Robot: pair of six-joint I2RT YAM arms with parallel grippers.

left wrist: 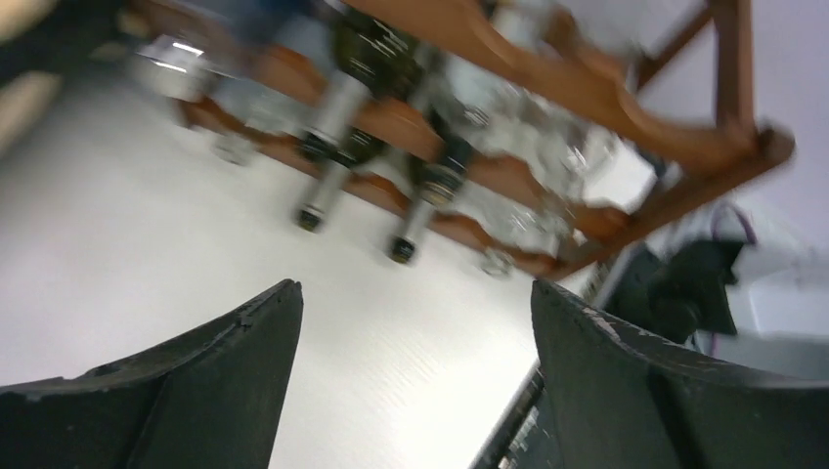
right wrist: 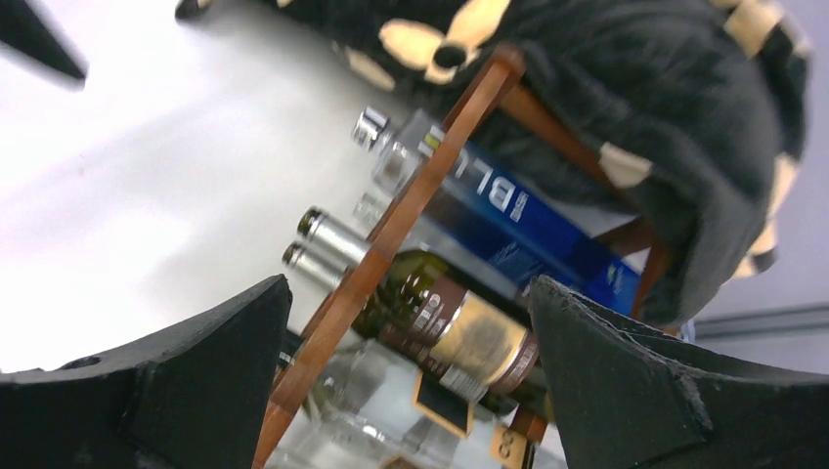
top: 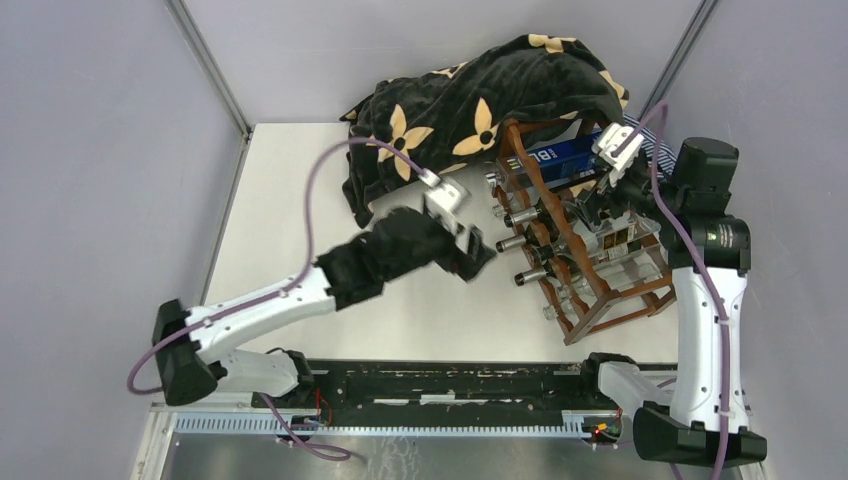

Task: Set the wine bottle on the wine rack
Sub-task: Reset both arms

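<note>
The wine rack (top: 600, 290) of dark reddish-brown wood stands at the right of the table, with several bottles lying in it. In the right wrist view a green wine bottle (right wrist: 459, 332) with a brown and gold label lies in the rack behind a rail (right wrist: 391, 225). My right gripper (right wrist: 410, 280) hovers open over it, one finger on each side, touching nothing. From above, the right gripper (top: 598, 205) sits over the rack's top. My left gripper (top: 482, 256) is open and empty just left of the bottle necks. The left gripper (left wrist: 414, 285) shows only bare table between its fingers.
A black cloth with beige flowers (top: 470, 100) drapes over the rack's far end. A blue-labelled bottle (top: 565, 158) lies on the top tier. Clear glass bottles (right wrist: 371, 410) fill lower slots. Grey walls close in on both sides.
</note>
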